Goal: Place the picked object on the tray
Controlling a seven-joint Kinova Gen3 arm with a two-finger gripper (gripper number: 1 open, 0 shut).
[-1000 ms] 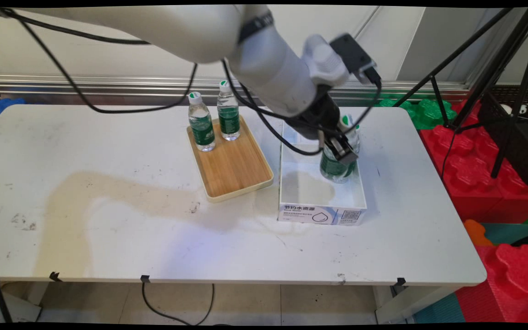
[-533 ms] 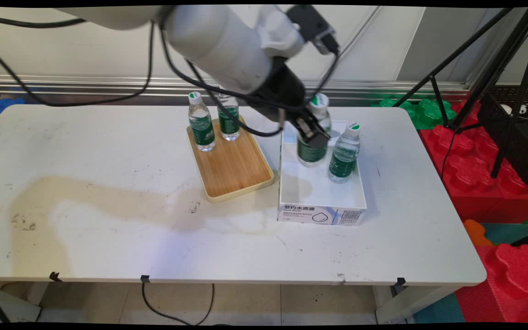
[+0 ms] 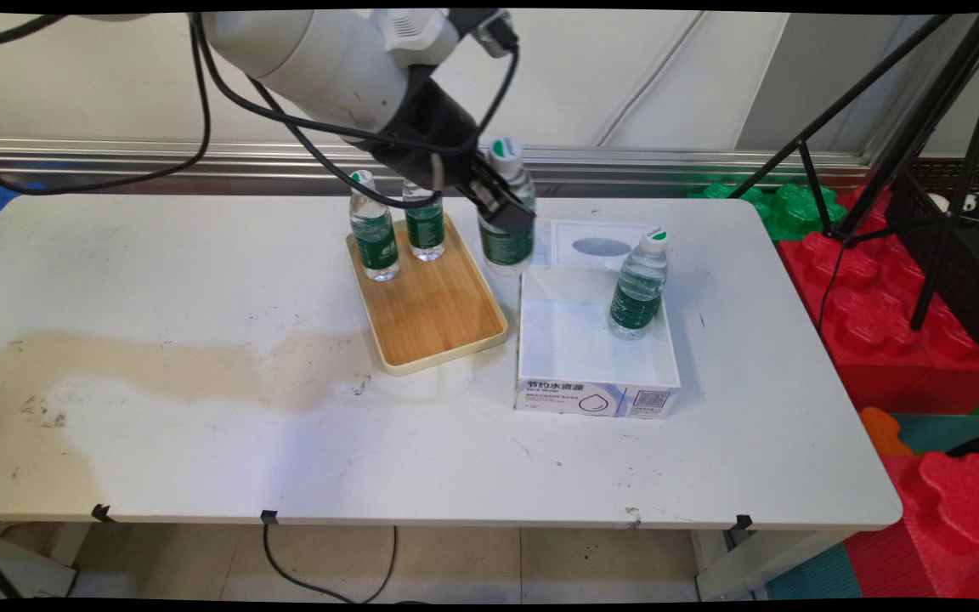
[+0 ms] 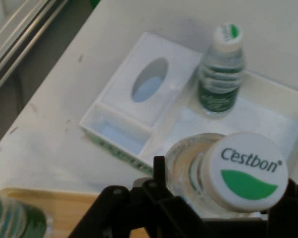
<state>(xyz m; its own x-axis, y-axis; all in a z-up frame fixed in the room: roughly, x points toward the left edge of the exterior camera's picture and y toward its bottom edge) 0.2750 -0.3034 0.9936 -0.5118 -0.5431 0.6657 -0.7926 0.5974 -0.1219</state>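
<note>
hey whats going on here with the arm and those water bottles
The white arm's tool is shut on a water bottle with a green label and carries it in the air, between the open white box and the wooden tray. Two more bottles stand upright at the far end of the tray. One bottle stands in the box, leaning a little. All of this sits on a white table.

4 bottles (image 3: 639, 283), 1 tray (image 3: 434, 319), 1 box (image 3: 596, 374).
</note>
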